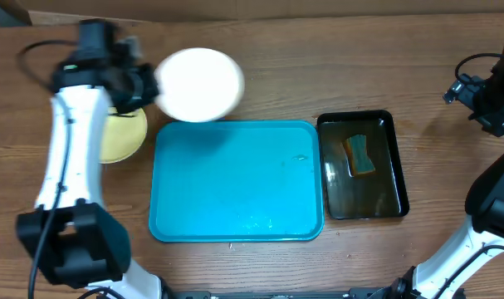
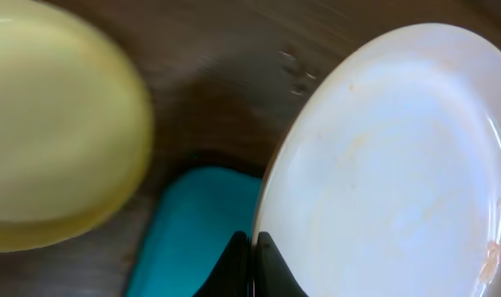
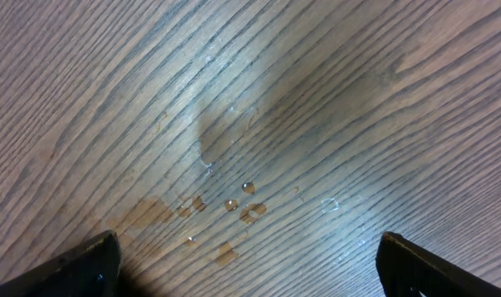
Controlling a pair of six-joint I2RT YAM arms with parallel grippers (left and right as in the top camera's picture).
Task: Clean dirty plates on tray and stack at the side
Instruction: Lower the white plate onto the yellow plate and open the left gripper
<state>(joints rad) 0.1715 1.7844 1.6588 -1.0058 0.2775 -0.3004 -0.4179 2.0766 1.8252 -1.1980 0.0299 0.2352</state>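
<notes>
Stacking step judged in hand: yellow-green plate (image 1: pixel 123 133) lies on table (image 1: pixel 318 75) L of tray (image 1: pixel 235 178). Left gripper (image 2: pixel 252 264) is clamped on rim of white plate (image 1: pixel 200 83), held by tray's far-L corner. Next: white plate to be carried over yellow-green plate, lowered flat, released. Right gripper (image 3: pixel 248 268) is seen w/ jaws apart, nothing held.

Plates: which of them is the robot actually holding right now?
The white plate, its rim pinched in the shut left jaws, just beyond the teal tray. The pale yellow plate lies free on the table.
</notes>
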